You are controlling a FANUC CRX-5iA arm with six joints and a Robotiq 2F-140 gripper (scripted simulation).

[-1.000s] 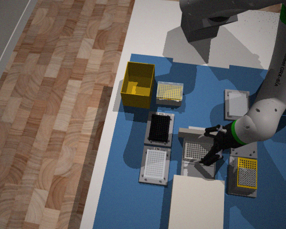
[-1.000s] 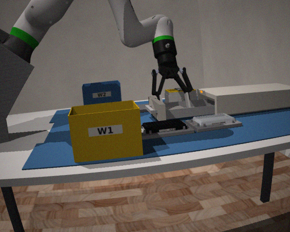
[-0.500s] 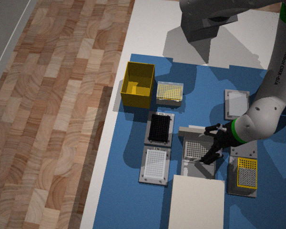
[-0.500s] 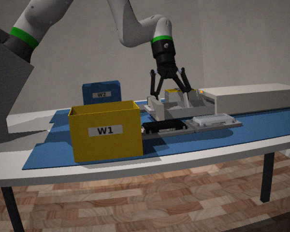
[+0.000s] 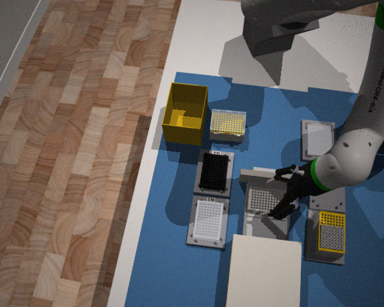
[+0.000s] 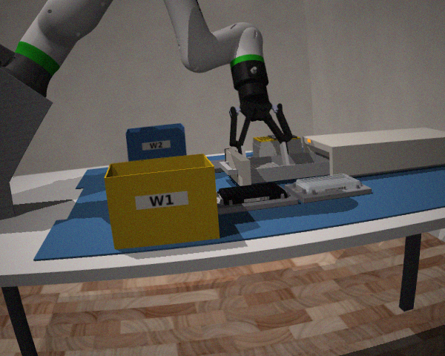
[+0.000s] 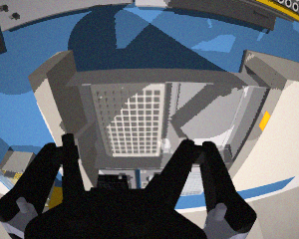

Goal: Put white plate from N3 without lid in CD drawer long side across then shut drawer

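The cooler CD (image 5: 263, 270) (image 6: 308, 140) has its drawer pulled out toward the arm's base, and its lamp glows amber. The white plate (image 5: 263, 199) lies flat and right way up in the drawer's place nearer the handle (image 5: 258, 172), long side across the drawer. It also shows in the wrist view (image 7: 132, 119). My gripper (image 5: 281, 193) hangs just above the drawer, open, with one finger on each side of the plate and nothing held. The fingers also show in the exterior view (image 6: 261, 142) and the wrist view (image 7: 120, 219). The drawer's place nearer the housing is empty.
A grey nest (image 5: 317, 139) sits beyond the drawer. The yellow bin W1 (image 5: 185, 114), the tip box (image 5: 227, 125), a black plate (image 5: 214, 171) and a white plate (image 5: 208, 220) on nests stand to the left. A yellow rack (image 5: 331, 231) is right of the drawer, and the blue bin W2 (image 6: 156, 142) is behind.
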